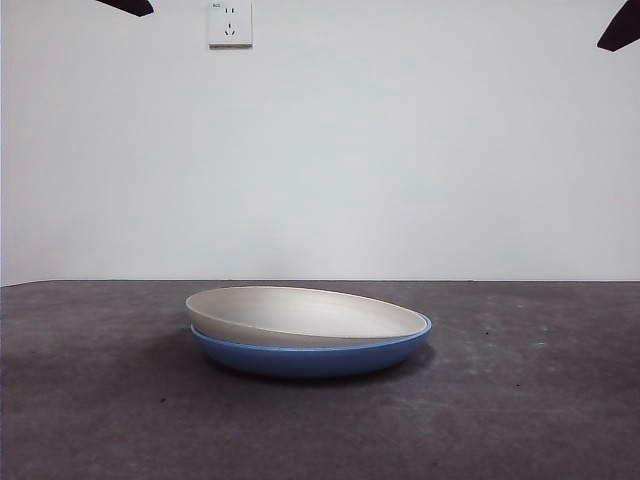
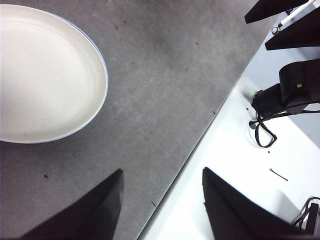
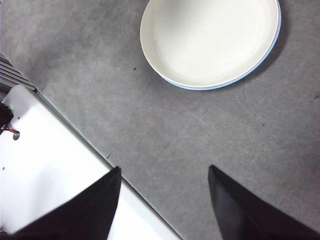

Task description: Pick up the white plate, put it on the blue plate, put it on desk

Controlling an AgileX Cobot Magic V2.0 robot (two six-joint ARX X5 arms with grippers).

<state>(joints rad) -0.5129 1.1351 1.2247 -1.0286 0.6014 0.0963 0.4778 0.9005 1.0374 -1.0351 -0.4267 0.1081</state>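
The white plate (image 1: 305,315) covers the inside of the blue plate (image 1: 310,358), leaving me only its outer wall and a thin rim line. In my left wrist view the white plate (image 2: 45,75) is cut off by the picture's edge. My right wrist view crops the white plate (image 3: 210,40) likewise. Specks on the desk (image 1: 520,420) near the plates are too small to identify.

You are looking at plain matte black jaws on the left gripper (image 2: 162,210), each a broad wedge tapering to a point. The right gripper (image 3: 165,205) is showing the same black, pointed pair. In the front view, only black arm tips are showing at the top corners.
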